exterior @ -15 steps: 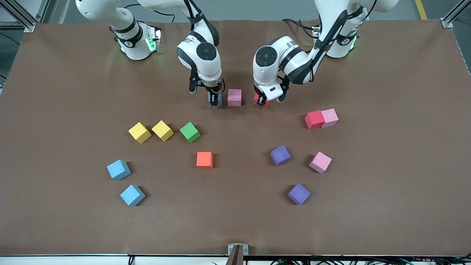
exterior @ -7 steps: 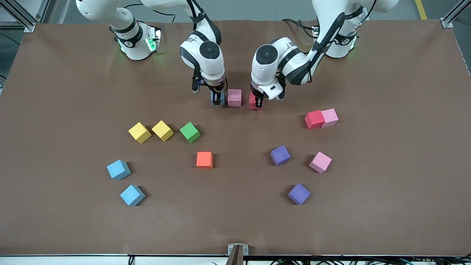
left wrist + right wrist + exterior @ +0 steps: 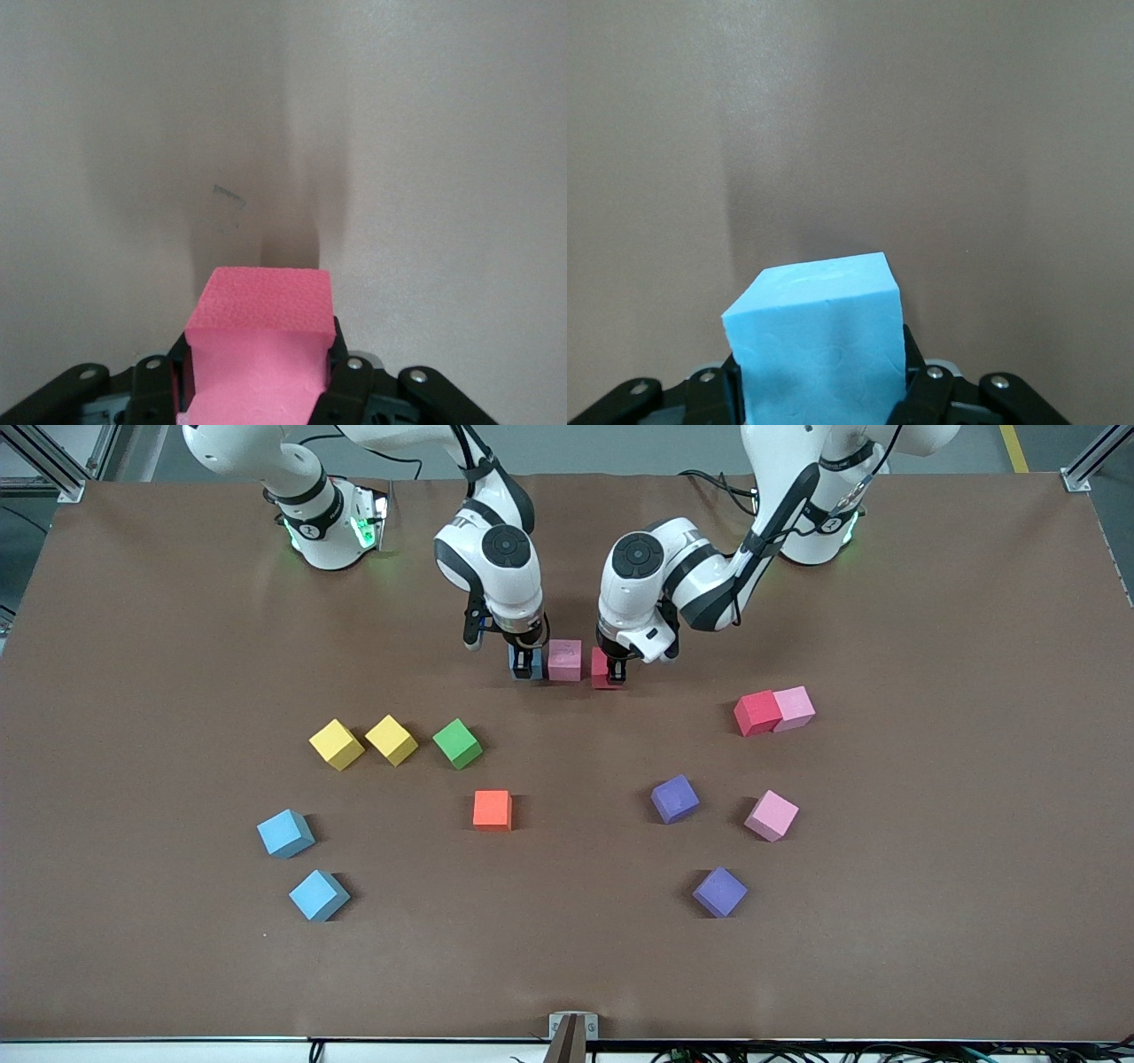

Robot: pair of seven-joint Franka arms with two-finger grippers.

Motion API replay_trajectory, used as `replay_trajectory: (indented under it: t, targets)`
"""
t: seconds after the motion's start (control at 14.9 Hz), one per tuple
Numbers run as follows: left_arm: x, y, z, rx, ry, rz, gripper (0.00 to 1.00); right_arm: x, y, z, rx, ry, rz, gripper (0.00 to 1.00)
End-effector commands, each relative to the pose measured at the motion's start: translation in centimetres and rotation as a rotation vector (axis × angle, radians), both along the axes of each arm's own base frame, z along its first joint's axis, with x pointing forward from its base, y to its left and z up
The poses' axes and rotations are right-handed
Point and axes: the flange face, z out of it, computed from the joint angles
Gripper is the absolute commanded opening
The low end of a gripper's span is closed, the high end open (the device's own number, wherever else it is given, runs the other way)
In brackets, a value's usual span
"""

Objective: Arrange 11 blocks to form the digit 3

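A pink block point(image 3: 564, 661) lies mid-table, farther from the front camera than the scattered blocks. My right gripper point(image 3: 525, 666) is shut on a light blue block point(image 3: 815, 310), low beside the pink one on the right arm's side. My left gripper point(image 3: 611, 671) is shut on a red block point(image 3: 266, 305), low at the pink block's other flank with a narrow gap. Loose on the table: red point(image 3: 757, 713) touching pink point(image 3: 795, 708), two purple point(image 3: 675, 798) point(image 3: 719, 891), pink point(image 3: 772, 815), orange point(image 3: 492, 810), green point(image 3: 457, 743), two light blue point(image 3: 285, 833) point(image 3: 318, 895).
Two yellow cubes point(image 3: 337, 744) point(image 3: 392, 740) sit side by side next to the green block. The brown table point(image 3: 930, 921) stretches wide around the blocks. A small metal bracket point(image 3: 572, 1027) sits at the table edge nearest the front camera.
My left gripper has carried the red block sideways toward the pink block. My right gripper has edged the light blue block slightly closer to the pink one.
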Motion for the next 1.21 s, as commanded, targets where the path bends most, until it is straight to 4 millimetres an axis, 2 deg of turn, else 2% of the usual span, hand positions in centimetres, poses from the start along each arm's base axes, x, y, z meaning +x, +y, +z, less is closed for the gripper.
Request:
replay_trajectory:
  t: [0.0, 0.4, 1.14]
  targets:
    - [-0.8, -0.6, -0.5, -0.005, 0.003, 0.005, 0.34, 0.1, 0.8, -0.7, 0.000, -0.005, -0.030, 0.00]
    - [-2.5, -1.2, -2.5, 0.019, 0.035, -0.023, 0.34, 0.6, 1.0, -1.1, -0.002, -0.004, -0.046, 0.00]
    - [-1.9, -2.7, -2.0, -0.006, 0.029, -0.012, 0.35, 0.5, 1.6, -1.7, -0.006, -0.003, -0.052, 0.00]
